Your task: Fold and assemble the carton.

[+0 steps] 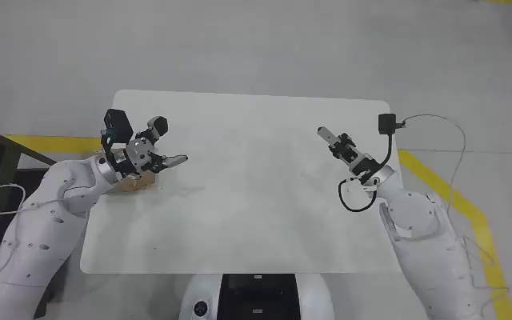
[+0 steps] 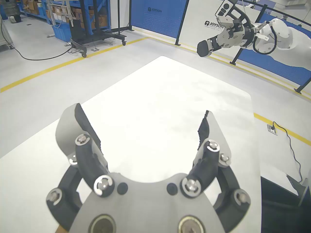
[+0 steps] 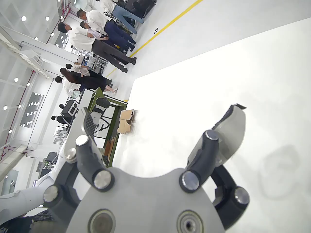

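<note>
Claws released, empty.
Your left claw [image 1: 170, 144] hangs near the brown cardboard carton [image 1: 138, 183], raised and pointing away from it; right claw [image 1: 326, 134] well apart.

A white table [image 1: 256, 200] stands on grey floor [image 1: 240, 48] crossed by yellow tape [image 1: 48, 144]

The white rectangular table [image 1: 256, 200] looks smooth and matt, with a faint sheen. At the table's edge, the brown cardboard carton [image 3: 126, 121] is dull and papery. The left end effector [image 2: 143, 112] has satin grey metal fingers [image 2: 64, 129] faced with black ribbed pads [image 2: 83, 124].
</note>
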